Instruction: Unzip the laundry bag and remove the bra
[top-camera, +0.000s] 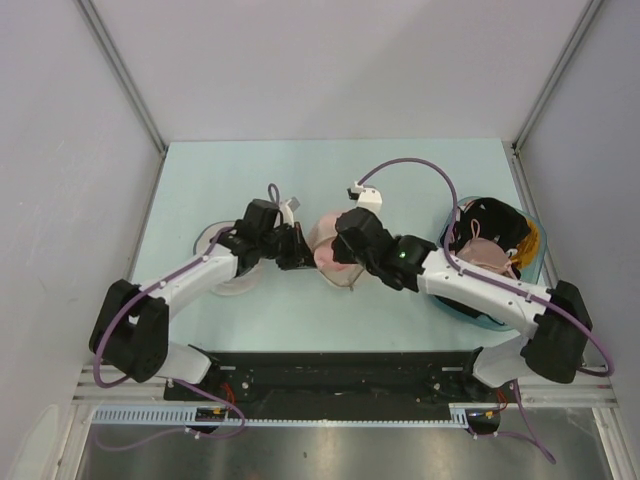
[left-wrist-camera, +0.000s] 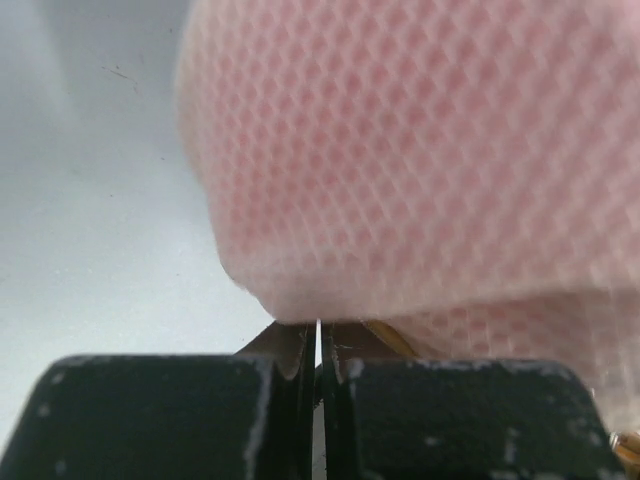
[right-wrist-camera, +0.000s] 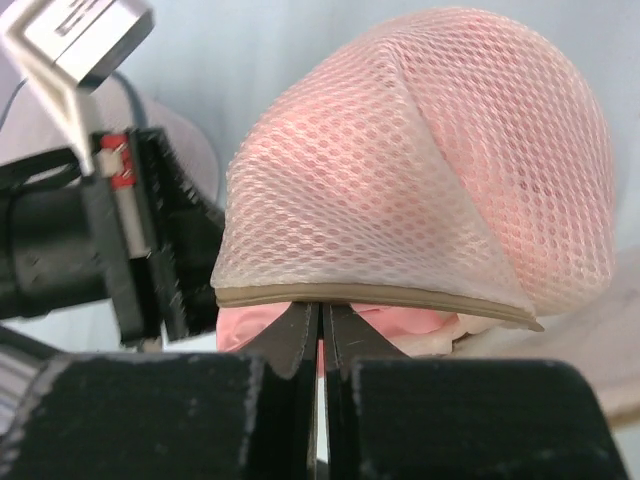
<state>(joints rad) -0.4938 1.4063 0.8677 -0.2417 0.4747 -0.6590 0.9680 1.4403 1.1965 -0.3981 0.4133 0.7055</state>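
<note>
**Limp mesh pouch pinched from both sides**

Laundry bag (right-wrist-camera: 420, 180): light, soft mesh, likely to crumple and slide rather than resist. Best taken by the stiffer zip band (right-wrist-camera: 400, 298), just above the right claw (right-wrist-camera: 318, 325), clamped shut on that rim. Left claw (left-wrist-camera: 318, 345) likewise pinched narrow on the lower edge, mid-tabletop (top-camera: 300, 180). Bra (right-wrist-camera: 395, 322) glimpsed as pink folds under the band; delicate, snag-prone. Zip pull not visible; extent of opening unclear.

Bright; laundry bag (left-wrist-camera: 400, 150) blurry (L wrist).

Arms angled inward; L tool (left-wrist-camera: 318, 338) & R tool (right-wrist-camera: 320, 318) face each other, both clamped shut.
</note>
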